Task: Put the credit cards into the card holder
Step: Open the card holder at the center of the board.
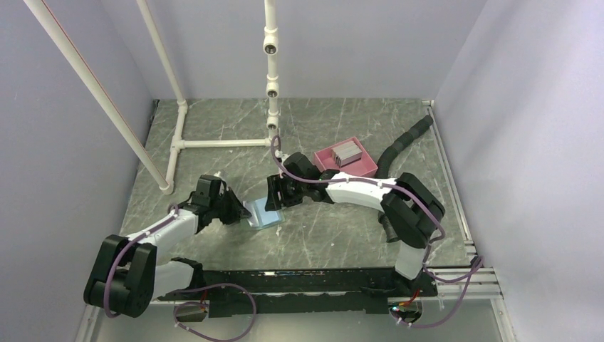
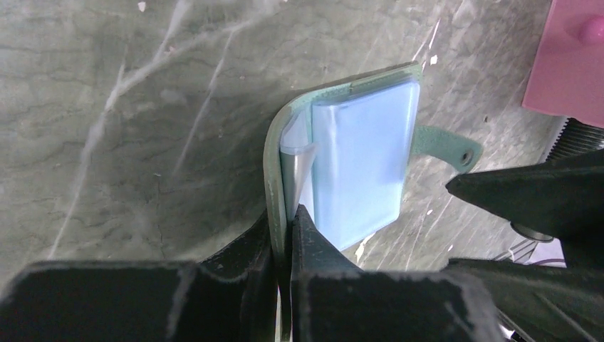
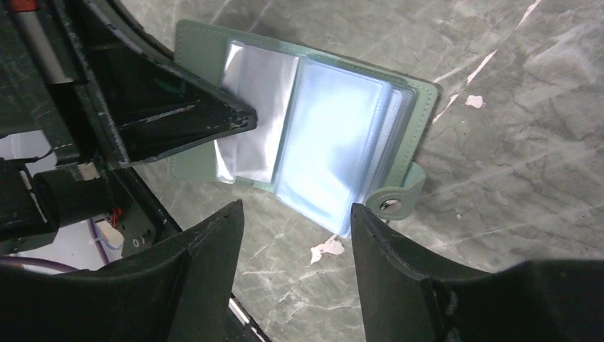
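One card holder [image 1: 262, 214] lies opened on the counter [image 1: 342, 235], centre of the top view, with its light blue sleeves [image 3: 335, 142] facing up. Its snap tab [image 3: 392, 203] hangs off the right edge in the right wrist view.

Grip: the left end effector [image 2: 287, 221] pinches the green cover at the holder's left edge, jaws pressed together on it. Likely purpose is to keep the holder open and stop it sliding while a card goes in. One clear sleeve curls up just beside the pinch.

Above: the right end effector [image 3: 296, 209] hovers over the sleeves, jaws spread, nothing between them. It looks about to work at the sleeves.

Supply: the credit cards [image 1: 347, 152] sit stacked in the pink tray [image 1: 363, 168], upper right of centre in the top view, well apart from the holder.

No card shows in any sleeve, though glare hides some pockets. Judgement: the holder is ready but loading has not begun.
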Controlling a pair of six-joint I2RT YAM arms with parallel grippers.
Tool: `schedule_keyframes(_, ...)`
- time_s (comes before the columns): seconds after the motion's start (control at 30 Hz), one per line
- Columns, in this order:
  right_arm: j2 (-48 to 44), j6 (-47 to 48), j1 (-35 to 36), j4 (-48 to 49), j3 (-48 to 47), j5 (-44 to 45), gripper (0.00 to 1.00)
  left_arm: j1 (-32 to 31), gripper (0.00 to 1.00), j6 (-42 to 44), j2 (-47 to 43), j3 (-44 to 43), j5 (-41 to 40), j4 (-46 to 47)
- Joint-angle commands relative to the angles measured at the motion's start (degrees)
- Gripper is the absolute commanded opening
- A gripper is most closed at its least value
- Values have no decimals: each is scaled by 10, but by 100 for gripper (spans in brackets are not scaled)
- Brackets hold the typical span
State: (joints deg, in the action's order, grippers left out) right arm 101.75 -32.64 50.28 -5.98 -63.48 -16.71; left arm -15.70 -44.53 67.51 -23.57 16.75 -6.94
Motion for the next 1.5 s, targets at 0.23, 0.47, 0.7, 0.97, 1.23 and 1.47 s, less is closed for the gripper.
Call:
schedule_keyframes(0.23, 58, -15, -12, 49, -27, -48, 61, 10, 3, -11, 10, 20, 22, 39)
schedule_keyframes(0.47, 77, -25, -12, 65, -32, -77, 59, 10, 3, -12, 11, 23, 28, 46)
schedule_keyframes(0.7, 63, -64, -6, 146, -15, -141, 54, 10, 2, -19, 26, 31, 33, 65)
schedule_keyframes(0.97, 73, -95, -5, 193, -5, -170, 44, 10, 2, -27, 28, 29, 37, 83)
schedule_keyframes(1.23, 97, -121, -5, 237, -6, -205, 52, 11, 46, -53, -26, 34, 28, 24)
schedule_keyframes(1.47, 118, -117, -4, 237, -8, -211, 52, 21, 73, -78, -111, 7, -45, -134)
